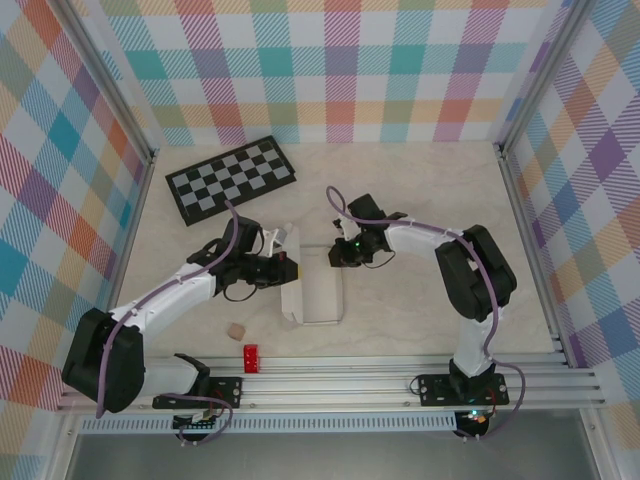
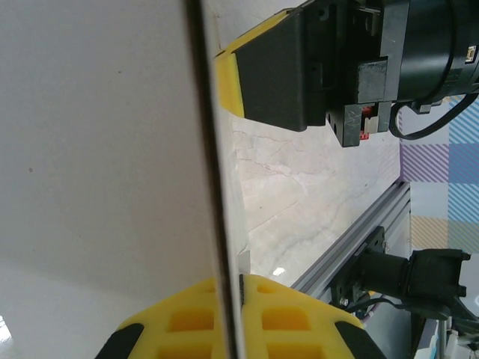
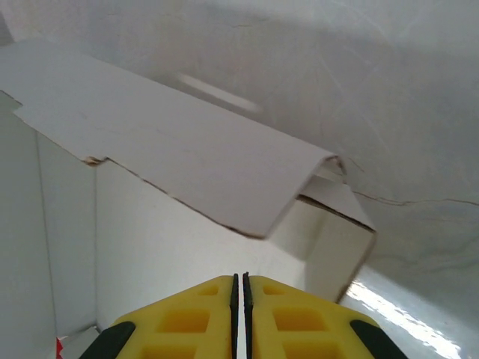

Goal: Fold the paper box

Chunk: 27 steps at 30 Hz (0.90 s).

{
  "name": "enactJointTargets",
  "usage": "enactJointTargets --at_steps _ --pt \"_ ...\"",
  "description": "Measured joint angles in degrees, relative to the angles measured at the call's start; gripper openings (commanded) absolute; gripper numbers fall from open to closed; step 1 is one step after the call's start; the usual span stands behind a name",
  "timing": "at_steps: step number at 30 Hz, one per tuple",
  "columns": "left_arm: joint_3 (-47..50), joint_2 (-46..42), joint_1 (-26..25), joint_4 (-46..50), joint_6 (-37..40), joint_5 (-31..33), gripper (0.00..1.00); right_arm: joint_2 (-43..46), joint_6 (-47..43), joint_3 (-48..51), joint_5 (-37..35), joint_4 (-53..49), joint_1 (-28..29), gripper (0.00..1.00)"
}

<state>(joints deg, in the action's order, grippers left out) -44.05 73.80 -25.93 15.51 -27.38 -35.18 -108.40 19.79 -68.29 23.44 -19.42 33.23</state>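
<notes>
Located paper box (image 1: pixel 318 290) mid-bench (image 1: pixel 420 190), between the two arms, long axis running near-to-far, away from the bases. Part-folded, going by right wrist view: one long flap (image 3: pixel 187 149) bent over, side walls standing.

Found left pincer (image 1: pixel 284 264) at the box's left long side, reaching in from the left. Clamped on a thin upright card wall (image 2: pixel 211 149): in left wrist view, yellow fingers (image 2: pixel 299 325) pressed to both faces of the panel, seen edge-on.

Found right pincer (image 1: pixel 338 256) at the far right part of the box, reaching in from the right. In left wrist view, its pads only look close to that same wall; they are across the box from it. Fingers drawn all but together, only a pale sliver between. Cannot tell whether card is nipped there or nothing at all.

Judged key relation: box directly between the pincers, left one anchoring the wall, right one nearer the far end and the loose flap, with the flap ahead of it. Next fold probably across the long axis, so pressing toward the left pincer's hold, not along the box.

Risk, as a guess: thin card buckling if pressed off the crease.
</notes>
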Motion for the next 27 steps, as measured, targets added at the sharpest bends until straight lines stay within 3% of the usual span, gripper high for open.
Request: enactJointTargets --at_steps 9,13,16,22,27 --pt "0.4 2.5 0.0 -3.4 -0.3 -1.7 0.00 0.0 3.0 -0.9 1.2 1.9 2.5 0.13" --pt "-0.2 2.6 0.0 -1.6 1.1 -1.8 0.00 0.9 0.8 -2.3 -2.3 -0.3 2.7 0.30" --pt "-2.2 2.6 0.0 3.0 3.3 -2.0 0.00 1.0 -8.1 -7.9 -2.9 -6.3 0.9 0.41" --pt "-3.0 2.4 -0.7 5.4 6.1 -9.3 0.00 -4.5 -34.9 -30.8 8.1 -26.1 -5.9 0.44" --pt "-8.0 4.5 -2.2 9.9 11.1 -11.8 0.00 -5.9 -46.6 -29.5 16.7 -35.8 -9.0 0.48"
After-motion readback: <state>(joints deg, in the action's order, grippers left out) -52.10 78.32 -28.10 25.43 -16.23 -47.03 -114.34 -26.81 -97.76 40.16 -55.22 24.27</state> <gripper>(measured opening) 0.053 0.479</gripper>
